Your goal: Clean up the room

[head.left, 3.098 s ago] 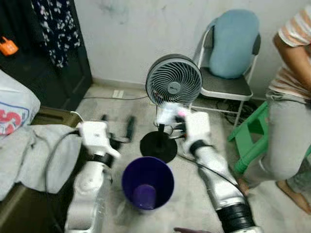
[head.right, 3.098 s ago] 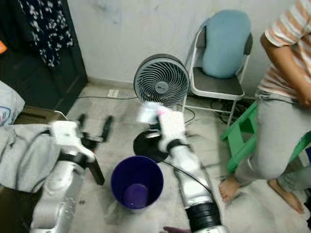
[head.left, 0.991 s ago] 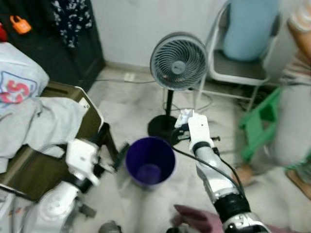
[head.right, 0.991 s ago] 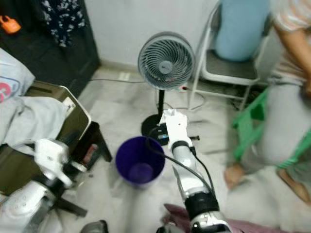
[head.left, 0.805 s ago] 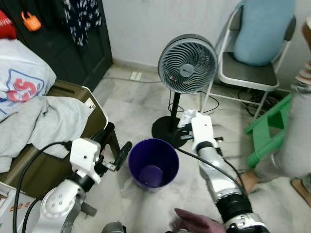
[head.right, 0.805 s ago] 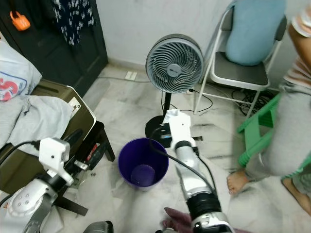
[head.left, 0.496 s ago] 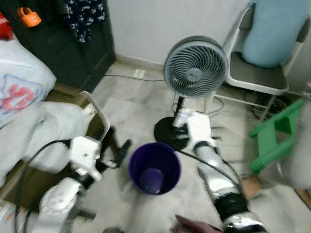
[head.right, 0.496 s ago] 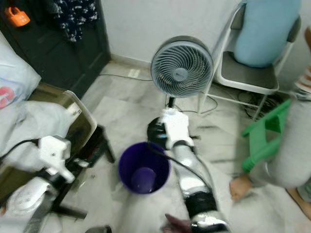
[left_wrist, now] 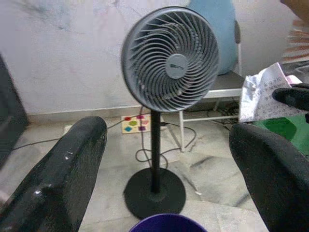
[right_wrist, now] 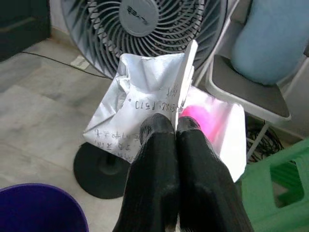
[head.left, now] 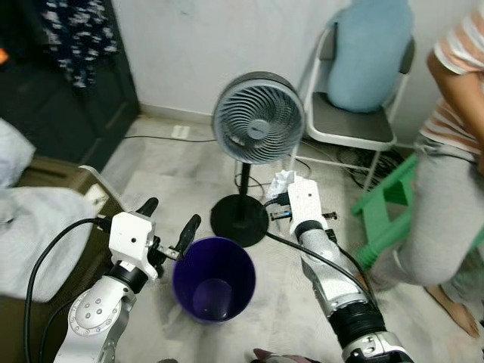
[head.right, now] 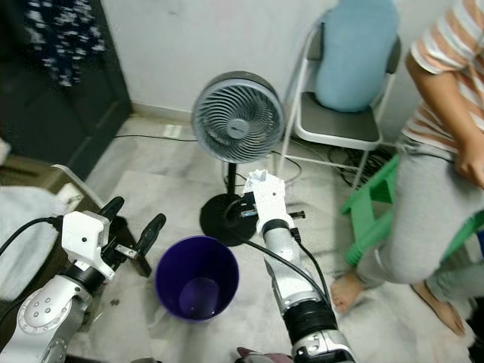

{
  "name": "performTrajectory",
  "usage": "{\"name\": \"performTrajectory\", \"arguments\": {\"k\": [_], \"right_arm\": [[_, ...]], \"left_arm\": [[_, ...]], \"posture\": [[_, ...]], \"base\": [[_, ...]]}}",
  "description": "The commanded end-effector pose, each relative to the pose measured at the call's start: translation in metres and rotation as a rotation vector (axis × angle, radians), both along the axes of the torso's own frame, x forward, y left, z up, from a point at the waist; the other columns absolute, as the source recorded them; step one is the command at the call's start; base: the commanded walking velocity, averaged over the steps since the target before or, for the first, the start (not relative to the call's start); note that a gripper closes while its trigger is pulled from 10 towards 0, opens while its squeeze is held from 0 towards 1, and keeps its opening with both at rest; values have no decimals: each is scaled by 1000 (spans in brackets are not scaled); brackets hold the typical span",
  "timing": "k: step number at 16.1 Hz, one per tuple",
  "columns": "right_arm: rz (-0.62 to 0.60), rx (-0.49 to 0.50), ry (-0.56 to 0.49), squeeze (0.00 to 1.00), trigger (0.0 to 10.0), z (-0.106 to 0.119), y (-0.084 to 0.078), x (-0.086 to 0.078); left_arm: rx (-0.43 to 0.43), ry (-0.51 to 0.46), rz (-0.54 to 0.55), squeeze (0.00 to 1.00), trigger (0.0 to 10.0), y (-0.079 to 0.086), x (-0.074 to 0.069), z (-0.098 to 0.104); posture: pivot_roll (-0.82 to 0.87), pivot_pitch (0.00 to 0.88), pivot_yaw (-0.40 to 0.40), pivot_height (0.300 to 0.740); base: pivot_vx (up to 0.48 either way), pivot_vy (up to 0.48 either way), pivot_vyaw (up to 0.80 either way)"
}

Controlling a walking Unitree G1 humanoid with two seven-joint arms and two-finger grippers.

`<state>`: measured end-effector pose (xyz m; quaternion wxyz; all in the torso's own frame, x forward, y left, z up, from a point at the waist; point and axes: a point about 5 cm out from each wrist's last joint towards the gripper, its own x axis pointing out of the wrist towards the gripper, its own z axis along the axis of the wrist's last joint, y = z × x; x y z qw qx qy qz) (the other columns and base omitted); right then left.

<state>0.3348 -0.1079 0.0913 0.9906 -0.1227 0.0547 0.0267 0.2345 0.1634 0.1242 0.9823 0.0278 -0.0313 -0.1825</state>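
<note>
The right gripper [right_wrist: 170,126] is pinching a crumpled piece of white paper with a pink patch [right_wrist: 145,104] between its 2 closed black fingers, holding it up beside the grey pedestal fan [head.left: 258,127], beyond the round purple plastic bin [head.left: 212,279]. The left gripper [head.left: 168,219] is hovering released, fingers spread, at the bin's left rim.

Both silver arms are up and reaching forward, elbows bent. The left gripper [head.left: 168,226] has its two black fingers [left_wrist: 63,181] spread wide apart with nothing between them. The right gripper [right_wrist: 169,126] sits a bit further forward, fingers pressed tight together and pinching something at the tips. A black cable loops off each wrist.
</note>
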Motion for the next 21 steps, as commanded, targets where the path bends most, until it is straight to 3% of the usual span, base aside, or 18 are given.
{"name": "performTrajectory", "arguments": {"k": [1,5,9,16,21], "right_arm": [[-2,3,-9,0,10000,2,-1,0],[-8,12,6,0,10000,-2,1,-3],[-55,5,36,0,10000,-8,-2,-5],[-212,68,204,0,10000,-37,-11,-11],[-230,90,264,0,10000,-43,-8,-2]], "left_arm": [[19,11,-1,0,10000,1,-2,-3],[27,13,0,0,10000,1,-4,-3],[36,2,-46,0,10000,-2,-9,1],[77,20,-171,0,10000,-12,-37,7],[99,48,-168,0,10000,-2,-48,15]], "posture": [[31,137,-46,740],[36,143,-43,740],[52,160,-40,740],[109,240,3,740],[180,289,28,740]], "base": [[0,0,800],[0,0,775],[0,0,0],[0,0,0],[0,0,0]]}}
